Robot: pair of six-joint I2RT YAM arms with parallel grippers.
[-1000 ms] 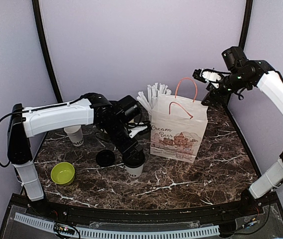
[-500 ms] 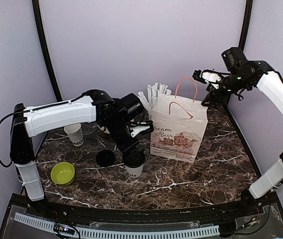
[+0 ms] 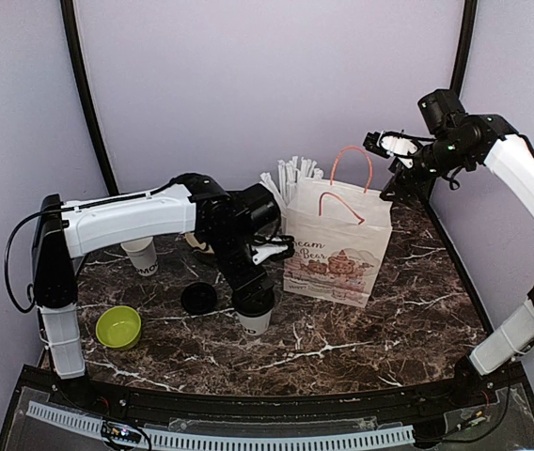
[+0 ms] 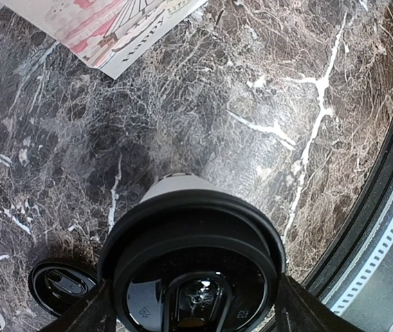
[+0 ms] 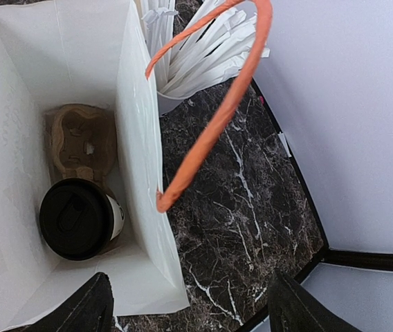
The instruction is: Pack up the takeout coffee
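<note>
A takeout coffee cup [image 3: 255, 320], white with a black lid [image 4: 193, 256], stands on the marble table left of the paper bag [image 3: 336, 242]. My left gripper [image 3: 251, 299] is over it, with a finger [image 4: 79, 317] against each side of the lid. A second lidded coffee [image 5: 77, 218] sits in the brown cup carrier [image 5: 79, 138] inside the bag. My right gripper [image 3: 384, 146] hangs high above the bag's right side, open and empty, beside the orange handle [image 5: 214, 114].
A loose black lid [image 3: 198, 298] lies left of the held cup. A lidless printed cup [image 3: 140, 254] and a green bowl [image 3: 118, 326] stand further left. A cup of wrapped straws [image 3: 290, 180] stands behind the bag. The table's front edge [image 4: 383, 228] is near the cup.
The left arm's elbow and wrist have swung a little to the right while its gripper stays on the cup. The cup and the right arm have not moved.
</note>
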